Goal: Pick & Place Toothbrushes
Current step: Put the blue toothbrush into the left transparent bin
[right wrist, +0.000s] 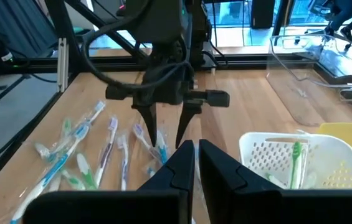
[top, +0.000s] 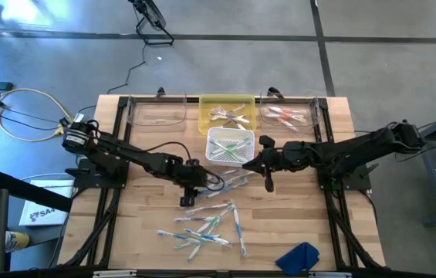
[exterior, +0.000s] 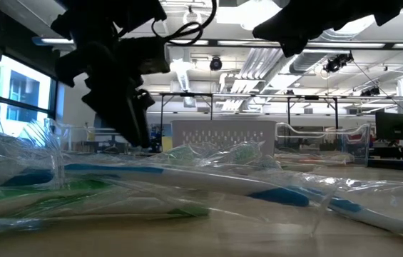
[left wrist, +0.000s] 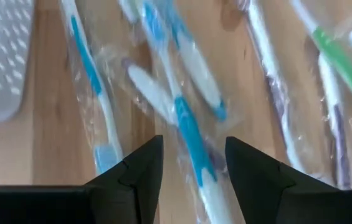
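Several wrapped toothbrushes (top: 206, 222) lie loose on the wooden table, white with blue, green or purple accents. My left gripper (left wrist: 191, 165) is open and points down over the far end of the pile. Its two fingers stand on either side of a blue-and-white toothbrush (left wrist: 185, 127), and I cannot tell whether they touch it. The right wrist view shows the same left gripper (right wrist: 168, 140) just above the brushes. My right gripper (top: 248, 164) is shut and empty, hovering beside the white basket (top: 229, 145), which holds green toothbrushes (right wrist: 296, 163).
Along the far edge stand a clear bin (top: 156, 113), a yellow bin (top: 227, 114) with brushes and another clear bin (top: 288, 116) with red ones. A blue cloth (top: 299, 255) lies at the near right. Bare wood shows on the table's right side.
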Controlling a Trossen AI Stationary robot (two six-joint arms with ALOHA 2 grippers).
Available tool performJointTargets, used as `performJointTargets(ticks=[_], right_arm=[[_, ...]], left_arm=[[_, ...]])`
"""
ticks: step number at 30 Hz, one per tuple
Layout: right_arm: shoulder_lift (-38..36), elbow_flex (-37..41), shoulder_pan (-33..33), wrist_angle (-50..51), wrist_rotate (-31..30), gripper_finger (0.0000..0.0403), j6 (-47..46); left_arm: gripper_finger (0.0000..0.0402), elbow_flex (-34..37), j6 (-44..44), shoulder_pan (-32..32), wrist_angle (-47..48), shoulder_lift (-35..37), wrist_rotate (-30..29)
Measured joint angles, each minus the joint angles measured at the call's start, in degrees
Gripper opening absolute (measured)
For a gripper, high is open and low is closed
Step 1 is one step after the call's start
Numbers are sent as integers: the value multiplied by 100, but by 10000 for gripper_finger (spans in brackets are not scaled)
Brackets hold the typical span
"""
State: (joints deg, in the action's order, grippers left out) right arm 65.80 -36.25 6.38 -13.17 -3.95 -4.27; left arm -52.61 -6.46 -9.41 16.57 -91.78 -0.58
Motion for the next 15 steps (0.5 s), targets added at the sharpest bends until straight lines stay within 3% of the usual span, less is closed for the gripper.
performJointTargets(ticks=[15], right_arm=[[0, 0, -1, -84, -11, 16, 0]], left_arm=[[168, -2, -41, 0, -119, -214, 7]])
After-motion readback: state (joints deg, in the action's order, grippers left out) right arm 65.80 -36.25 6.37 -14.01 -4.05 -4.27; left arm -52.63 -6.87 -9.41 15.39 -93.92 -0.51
